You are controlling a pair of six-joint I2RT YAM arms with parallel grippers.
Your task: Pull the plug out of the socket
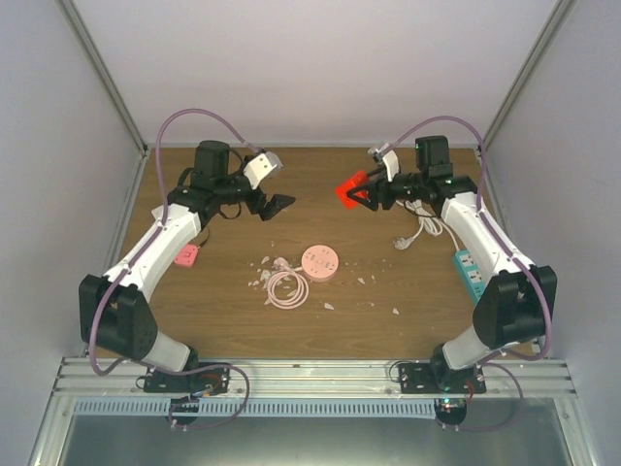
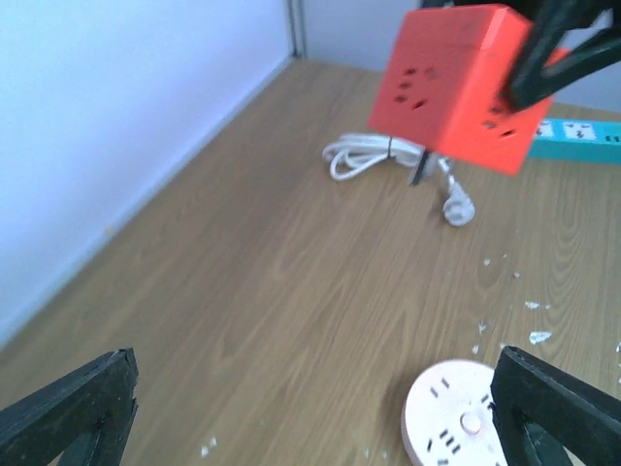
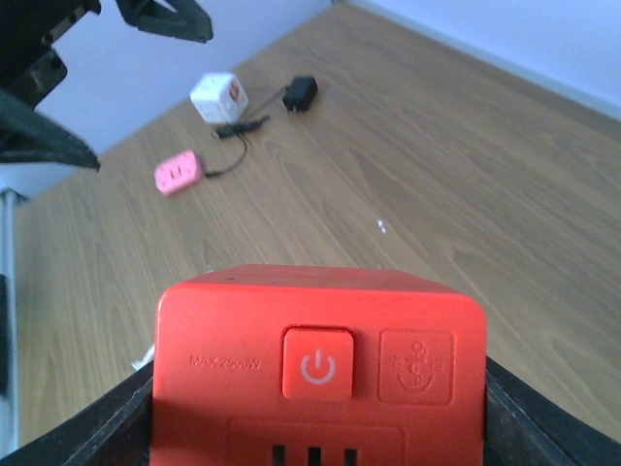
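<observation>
Red socket (image 1: 346, 187) held above the table (image 1: 388, 277).
Right tool (image 1: 357, 195) clamps the socket, just right of the middle; left tool (image 1: 277, 205) gapes wide and empty, just left of the middle.

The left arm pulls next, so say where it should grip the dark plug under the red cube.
Probably grip the dark plug across its thin sides, coming from below: it juts down from the underside of the red cube, while the right gripper clamps that cube's flanks. The open left gripper faces it.

left arm (image 1: 155, 243) raised mid-air | left fingers (image 2: 73, 408) spread wide | right arm (image 1: 485, 238) raised mid-air | right fingers (image 3: 553, 427) clamped
</observation>
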